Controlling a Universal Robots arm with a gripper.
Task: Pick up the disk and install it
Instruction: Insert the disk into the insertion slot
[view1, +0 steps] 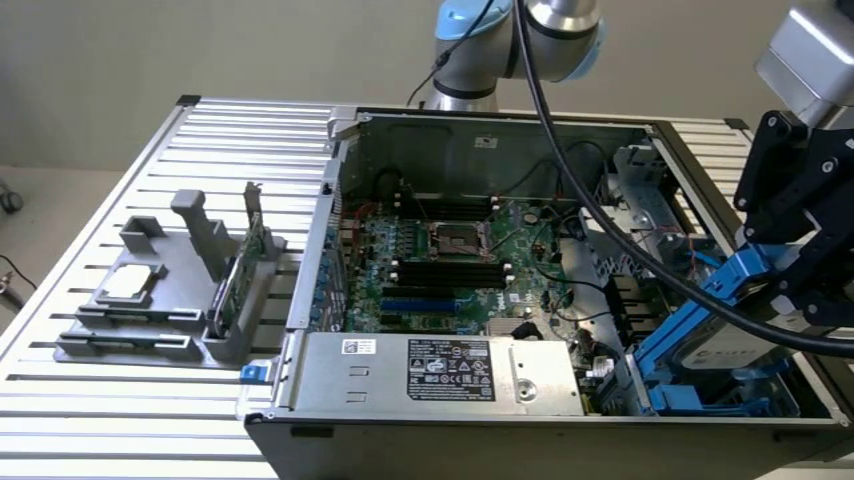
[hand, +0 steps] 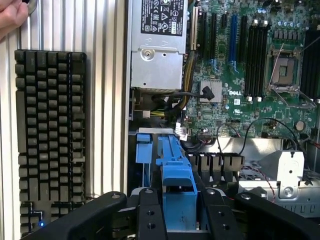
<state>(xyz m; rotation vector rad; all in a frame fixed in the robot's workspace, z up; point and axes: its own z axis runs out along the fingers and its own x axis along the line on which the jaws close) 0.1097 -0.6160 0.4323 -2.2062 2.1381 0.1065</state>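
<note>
The disk (view1: 731, 345) is a silver-grey drive with a pale label and blue rails (view1: 694, 315). It hangs tilted over the drive bay (view1: 707, 402) at the front corner of the open computer case (view1: 334, 180), on the exterior view's right. My black gripper (view1: 801, 275) is shut on its upper end. In the wrist view the gripper (hand: 180, 196) clamps a blue rail (hand: 176, 170) between two black fingers (hand: 150, 215), and the drive's body is hidden below the rail.
Inside the case lie the motherboard (view1: 454, 260) and a silver power supply (view1: 441, 370). A black cable (view1: 601, 210) crosses above them. A grey holder (view1: 160, 310) stands on the slatted table. Beside the case are a keyboard (hand: 50, 130) and a person's hand (hand: 11, 17).
</note>
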